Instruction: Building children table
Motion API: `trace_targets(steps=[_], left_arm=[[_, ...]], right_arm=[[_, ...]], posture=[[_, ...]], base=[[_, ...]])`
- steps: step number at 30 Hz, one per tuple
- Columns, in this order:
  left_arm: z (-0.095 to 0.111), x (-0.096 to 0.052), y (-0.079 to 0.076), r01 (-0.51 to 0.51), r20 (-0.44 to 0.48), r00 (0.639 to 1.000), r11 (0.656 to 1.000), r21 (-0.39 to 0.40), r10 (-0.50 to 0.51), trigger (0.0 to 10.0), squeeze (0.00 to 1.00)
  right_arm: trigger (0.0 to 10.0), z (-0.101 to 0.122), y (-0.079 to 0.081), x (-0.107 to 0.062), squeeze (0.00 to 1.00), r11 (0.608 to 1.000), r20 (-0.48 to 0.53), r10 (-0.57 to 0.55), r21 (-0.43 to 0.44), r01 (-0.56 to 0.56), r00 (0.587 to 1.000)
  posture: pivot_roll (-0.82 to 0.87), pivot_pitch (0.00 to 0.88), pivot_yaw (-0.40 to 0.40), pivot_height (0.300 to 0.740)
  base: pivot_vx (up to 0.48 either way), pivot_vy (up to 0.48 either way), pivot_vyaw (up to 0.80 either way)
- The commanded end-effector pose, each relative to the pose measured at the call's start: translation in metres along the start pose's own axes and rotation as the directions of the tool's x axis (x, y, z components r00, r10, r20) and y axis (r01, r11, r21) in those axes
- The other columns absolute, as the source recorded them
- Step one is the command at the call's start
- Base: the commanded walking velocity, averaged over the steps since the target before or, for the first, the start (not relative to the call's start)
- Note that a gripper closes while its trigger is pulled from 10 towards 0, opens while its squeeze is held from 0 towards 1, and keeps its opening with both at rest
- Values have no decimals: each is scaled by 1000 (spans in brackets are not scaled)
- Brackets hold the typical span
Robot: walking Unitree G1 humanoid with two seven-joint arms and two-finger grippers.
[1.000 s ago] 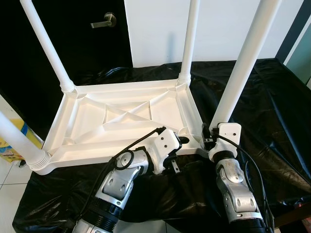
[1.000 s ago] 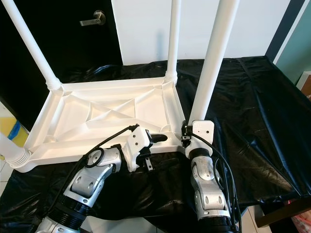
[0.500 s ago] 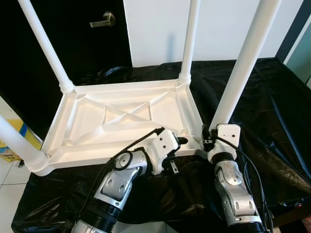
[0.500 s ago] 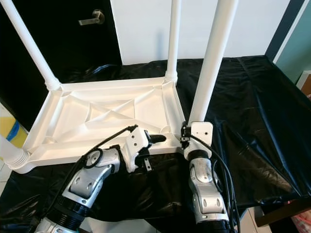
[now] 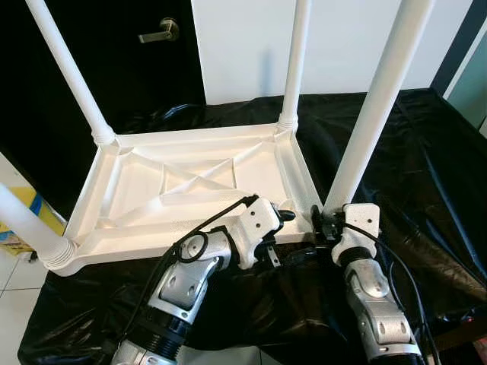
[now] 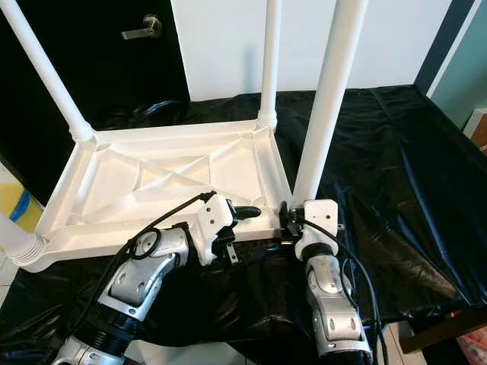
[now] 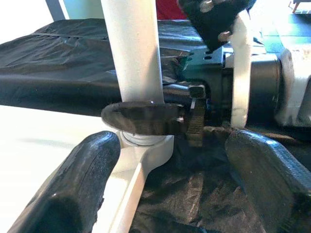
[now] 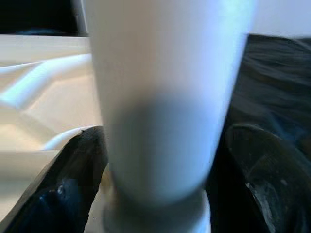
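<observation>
Four white plastic tube legs are seen standing up from the corners of an upturned white ribbed plastic tabletop (image 5: 190, 182), which lies on a work surface draped in crinkled black plastic sheeting (image 5: 426, 167). The near-right leg (image 5: 373, 106) is the one being worked on; its foot sits in the corner socket nearest the robot.

The right gripper (image 8: 160, 160) is placed at the base of that leg, and in the right wrist view its two black fingers (image 8: 77, 179) are spread, one on each side of the tube, without clearly pressing on it. The left gripper (image 7: 165, 184) is brought in from the tabletop side at the same corner, its fingers (image 7: 82, 174) likewise held apart, with the leg's ribbed collar and the right gripper's finger visible ahead of it. Nothing is pinched by either gripper.

The step in hand is judged to be the seating or tightening of this last leg in its socket, the other three legs appearing already fitted. For the next move, the spread fingers would need to be closed firmly round the tube low down, and the leg turned or pushed straight into the socket while the tabletop is steadied by the other gripper. A black door with a metal lever handle (image 5: 161, 32) is seen beyond.
</observation>
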State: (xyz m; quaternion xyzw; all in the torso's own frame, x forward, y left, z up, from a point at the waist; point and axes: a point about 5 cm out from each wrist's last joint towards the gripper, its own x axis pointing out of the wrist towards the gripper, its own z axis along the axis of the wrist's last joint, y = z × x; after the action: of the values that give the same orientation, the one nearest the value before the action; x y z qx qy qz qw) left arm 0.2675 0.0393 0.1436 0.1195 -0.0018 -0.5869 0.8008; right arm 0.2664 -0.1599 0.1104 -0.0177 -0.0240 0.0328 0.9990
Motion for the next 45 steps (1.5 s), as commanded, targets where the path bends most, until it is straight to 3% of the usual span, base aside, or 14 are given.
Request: trace_targets(steps=[1,2,9,12,17,20,23,25,32,33,37,45], left_arm=[[-1,0,5,-71,-1,997,997,-3,71,10000,0],[-2,-1,4,-70,-1,998,998,-4,70,10000,0],[-2,-1,2,-66,6,998,998,-4,66,10000,0],[-1,-1,1,-59,13,998,998,-7,59,10000,0],[-3,-1,-2,-49,9,999,999,-8,49,10000,0],[-3,0,-2,-47,8,999,999,-7,47,10000,0],[-3,0,-1,-47,8,999,999,-7,47,10000,0],[-2,1,0,-50,10,999,999,-5,50,10000,0],[-2,3,-4,-46,9,999,999,-3,46,10000,0],[-2,3,-5,-47,10,999,999,-3,47,10000,0],[-3,3,-5,-51,10,999,999,-5,51,10000,0],[-2,2,-4,-60,11,998,998,-4,60,10000,0]], right_arm=[[10000,1,-2,-3,1000,999,11,35,23,-35,999],[10000,2,-6,-4,0,996,23,78,30,-79,997],[10000,6,-17,-2,0,974,43,225,10,-225,974],[10000,7,-22,1,0,936,34,351,-30,-350,936],[10000,5,-25,8,0,903,7,425,-67,-424,905],[10000,6,-23,17,0,861,-19,499,-104,-498,866],[10000,7,-23,20,0,849,-21,518,-108,-517,855],[10000,9,-19,30,0,813,-30,569,-136,-567,822],[10000,9,-14,38,0,778,-46,613,-140,-613,789],[0,7,-14,39,0,765,-56,627,-142,-628,777],[0,3,-16,38,0,751,-71,642,-144,-644,764],[0,-4,-24,36,0,761,-95,632,-113,-639,769]], posture=[[-155,0,30,740],[-158,0,33,740],[-165,0,39,740],[-167,0,43,740],[-165,0,45,740],[-161,0,43,740],[-161,0,43,740],[-157,0,38,740],[-149,0,30,740],[-143,0,25,740],[-140,0,22,740],[-142,0,21,740]], base=[[0,0,0],[0,0,0],[0,0,0],[0,0,0],[0,0,0],[0,0,0],[0,0,0],[0,0,0],[0,0,0],[0,0,0],[0,0,0],[0,0,0]])
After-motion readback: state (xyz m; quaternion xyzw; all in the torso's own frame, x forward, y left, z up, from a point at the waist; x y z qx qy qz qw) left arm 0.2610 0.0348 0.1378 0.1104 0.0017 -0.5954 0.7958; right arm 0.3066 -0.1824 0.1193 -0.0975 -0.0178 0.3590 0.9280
